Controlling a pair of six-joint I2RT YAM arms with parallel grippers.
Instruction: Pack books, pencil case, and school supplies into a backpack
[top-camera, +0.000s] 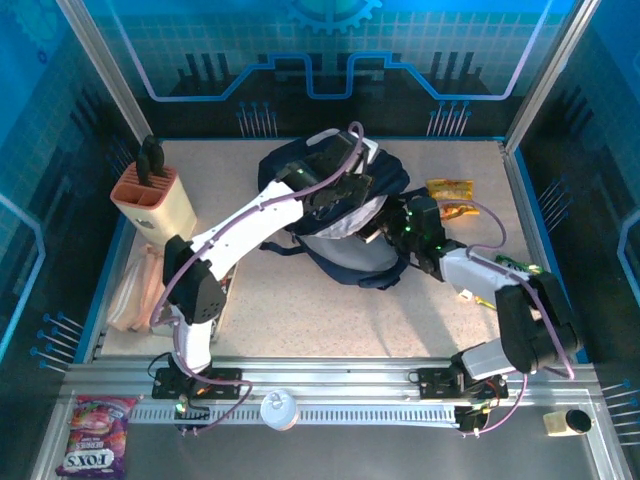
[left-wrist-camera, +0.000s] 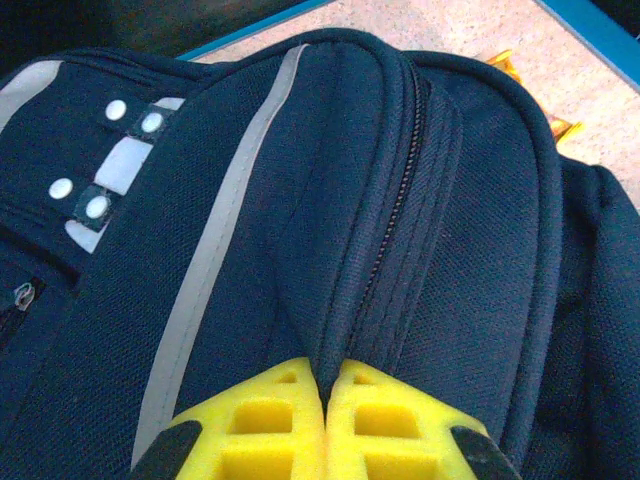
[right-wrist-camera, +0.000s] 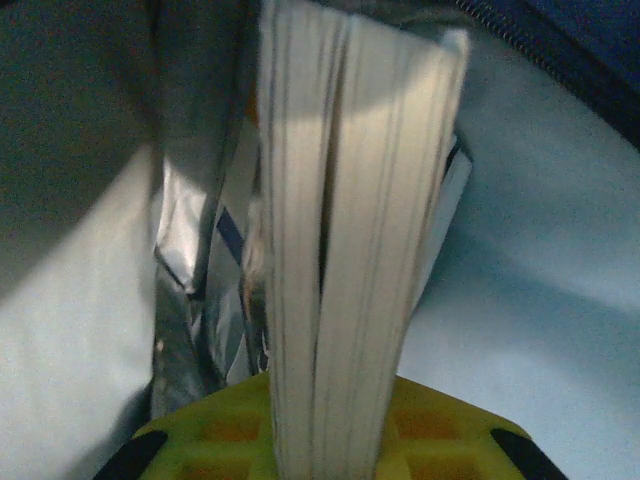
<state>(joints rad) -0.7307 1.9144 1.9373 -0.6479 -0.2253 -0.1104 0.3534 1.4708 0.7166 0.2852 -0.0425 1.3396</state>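
Note:
The dark navy backpack (top-camera: 300, 165) lies mid-table with its mouth facing right. My left gripper (left-wrist-camera: 328, 385) is shut on a fold of the backpack's (left-wrist-camera: 450, 230) fabric beside the zipper, at the top of the bag (top-camera: 322, 196). My right gripper (right-wrist-camera: 330, 405) is inside the mouth, shut on the books (right-wrist-camera: 350, 200). Their pale page edges stand upright between the yellow fingers, against the bag's grey lining (right-wrist-camera: 540, 300). From above, the right gripper (top-camera: 388, 228) sits at the opening. The pale pink pencil case (top-camera: 138, 288) lies by the table's left edge. Some school supplies are in view.
A peach knife block (top-camera: 152, 203) with black handles stands at the back left. Yellow-orange snack bags (top-camera: 450, 190) lie right of the backpack, and a green item (top-camera: 516, 265) sits by the right arm. Crumpled silver material (right-wrist-camera: 190, 250) lies inside the bag left of the books.

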